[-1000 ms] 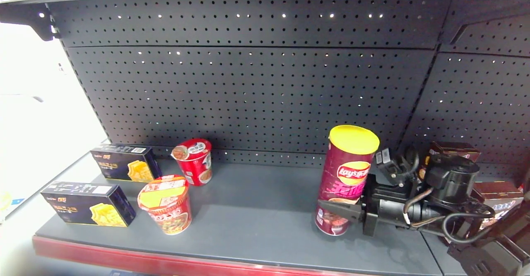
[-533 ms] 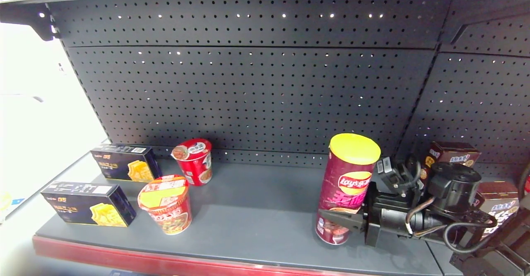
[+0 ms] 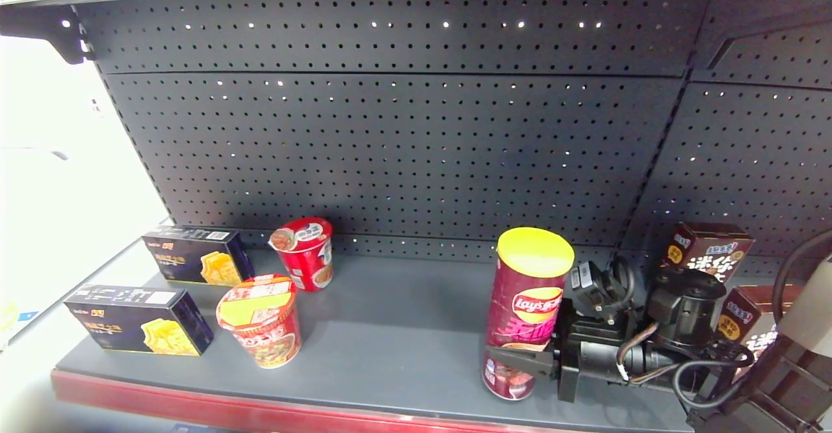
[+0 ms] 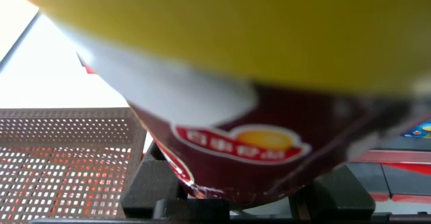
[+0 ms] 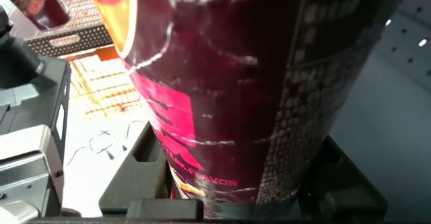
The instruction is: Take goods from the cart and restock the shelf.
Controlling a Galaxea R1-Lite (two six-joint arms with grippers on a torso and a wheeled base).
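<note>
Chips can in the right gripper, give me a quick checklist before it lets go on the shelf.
1. Right gripper shut on the chips can: ok.
2. Can upright, yellow lid on top: ok.
3. Can's base resting on the shelf: cannot tell.
4. Can clear of the cup noodles and brown boxes: ok.
5. Can well back from the front edge: not ok, it is close to it.
6. Left gripper shut on a second can: ok.

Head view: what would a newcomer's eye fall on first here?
The tall maroon chip can with its yellow lid, upright at the right of the shelf, clamped by the right gripper. To the left stand two red noodle cups beside two dark boxes. The left gripper holds a second chip can.
</note>
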